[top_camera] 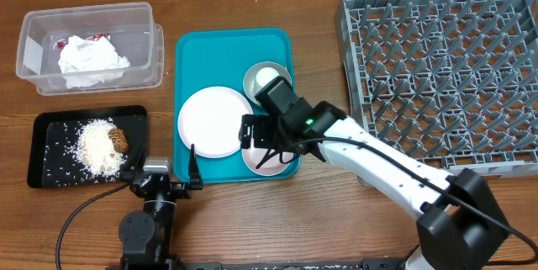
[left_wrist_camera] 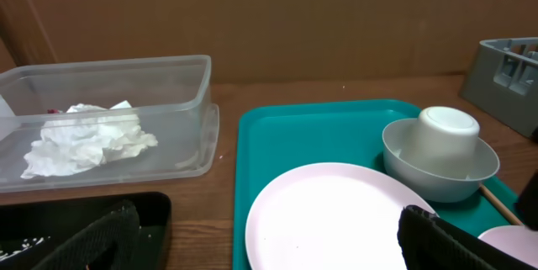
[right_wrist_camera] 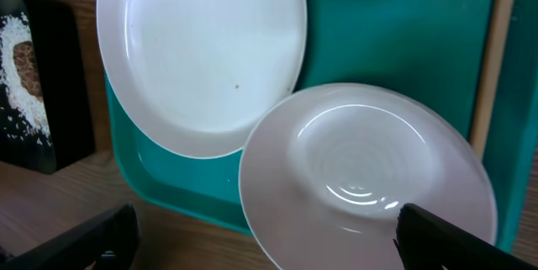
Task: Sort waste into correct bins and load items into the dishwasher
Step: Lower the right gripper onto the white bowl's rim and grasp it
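Hovering over the pinkish dish (right_wrist_camera: pixel 361 169), the right hand (right_wrist_camera: pixel 265 240) gapes empty; left hand (left_wrist_camera: pixel 269 240) likewise.

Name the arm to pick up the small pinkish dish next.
Right. The right gripper, open, hovers over the pinkish dish, nearer the dish rack; the left gripper sits across the teal tray.

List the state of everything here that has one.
Left gripper: open, holding nothing.
Right gripper: open, over the pinkish dish.
Clear tub: holds crumpled napkins.
Black tray: holds rice crumbs, brown lump.
White plate: face up, bare, on teal tray.
Cup: upside down in the bowl.
Dish rack: no dishes visible.
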{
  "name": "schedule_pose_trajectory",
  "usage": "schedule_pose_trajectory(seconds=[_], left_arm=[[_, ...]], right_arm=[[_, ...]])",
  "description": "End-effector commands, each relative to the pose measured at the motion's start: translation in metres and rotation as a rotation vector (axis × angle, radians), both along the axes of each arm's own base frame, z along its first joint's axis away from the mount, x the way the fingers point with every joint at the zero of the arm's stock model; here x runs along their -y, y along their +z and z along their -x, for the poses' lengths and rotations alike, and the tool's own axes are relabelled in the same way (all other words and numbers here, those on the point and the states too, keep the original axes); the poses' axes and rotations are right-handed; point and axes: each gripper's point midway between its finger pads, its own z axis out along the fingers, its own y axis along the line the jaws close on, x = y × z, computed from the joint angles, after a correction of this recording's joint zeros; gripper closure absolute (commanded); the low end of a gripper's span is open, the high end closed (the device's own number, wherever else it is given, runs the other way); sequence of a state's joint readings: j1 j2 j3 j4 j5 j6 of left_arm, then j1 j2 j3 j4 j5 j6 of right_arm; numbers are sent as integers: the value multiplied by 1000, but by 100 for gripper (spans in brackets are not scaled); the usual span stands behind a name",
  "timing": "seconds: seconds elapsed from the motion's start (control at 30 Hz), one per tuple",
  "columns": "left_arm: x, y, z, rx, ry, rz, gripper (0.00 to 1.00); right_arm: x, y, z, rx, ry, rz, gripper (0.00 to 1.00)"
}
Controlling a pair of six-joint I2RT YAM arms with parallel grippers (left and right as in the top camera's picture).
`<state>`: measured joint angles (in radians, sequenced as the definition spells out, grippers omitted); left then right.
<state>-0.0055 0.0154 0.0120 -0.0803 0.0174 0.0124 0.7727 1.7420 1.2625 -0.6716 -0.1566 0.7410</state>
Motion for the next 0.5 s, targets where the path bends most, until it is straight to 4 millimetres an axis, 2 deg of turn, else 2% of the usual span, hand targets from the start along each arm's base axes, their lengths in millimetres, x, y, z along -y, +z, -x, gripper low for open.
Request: schedule_pose_trajectory(seconds=[0.0, 0.17, 0.33, 0.47], left_arm=[[-3, 0, 0, 9, 17, 12, 0], [-3, 0, 0, 9, 17, 12, 0], [-3, 0, 0, 9, 17, 12, 0], [-3, 0, 0, 9, 17, 12, 0]], right_arm=[[-12, 3, -8, 33, -7, -10, 1], [-17, -7, -12, 22, -60, -12, 1], [-15, -8, -15, 73, -171, 41, 0], [-19, -6, -14, 141, -190, 77, 0]])
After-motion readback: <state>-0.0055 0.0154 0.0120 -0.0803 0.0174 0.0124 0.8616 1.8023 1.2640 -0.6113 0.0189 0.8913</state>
